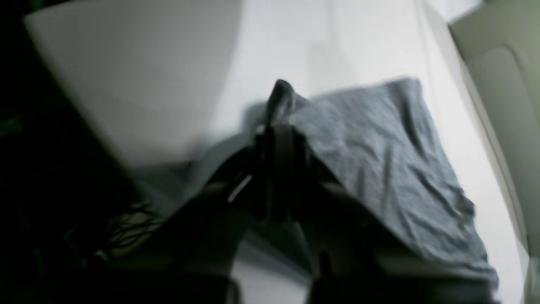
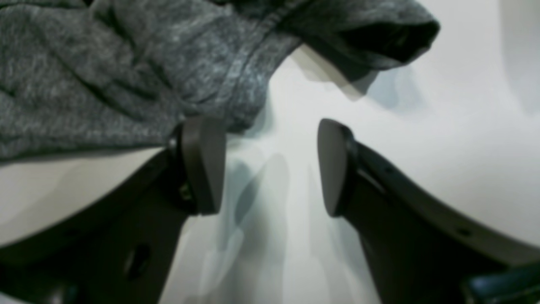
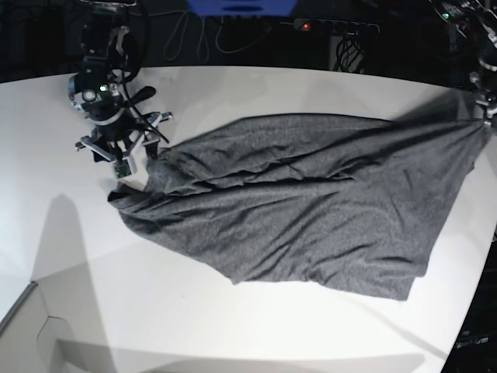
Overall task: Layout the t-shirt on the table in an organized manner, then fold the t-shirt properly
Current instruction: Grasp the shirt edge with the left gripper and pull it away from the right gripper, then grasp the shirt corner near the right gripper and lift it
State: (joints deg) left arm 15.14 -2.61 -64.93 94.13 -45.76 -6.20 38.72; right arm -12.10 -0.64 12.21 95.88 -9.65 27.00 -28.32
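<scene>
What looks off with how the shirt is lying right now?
The t-shirt lies skewed and rumpled on the table, stretched toward the left gripper, which pinches its corner above the table. The right gripper is open beside a bunched sleeve end.

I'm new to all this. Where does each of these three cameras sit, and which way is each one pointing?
Base: high at the front, looking down on the table, the spread t-shirt and both arms.
Left wrist: on the left arm, looking along the left gripper, shut on a lifted shirt edge.
Right wrist: on the right arm, looking past the open right gripper at the shirt's bunched end.
Shared: all three show the grey shirt on the white table.
</scene>
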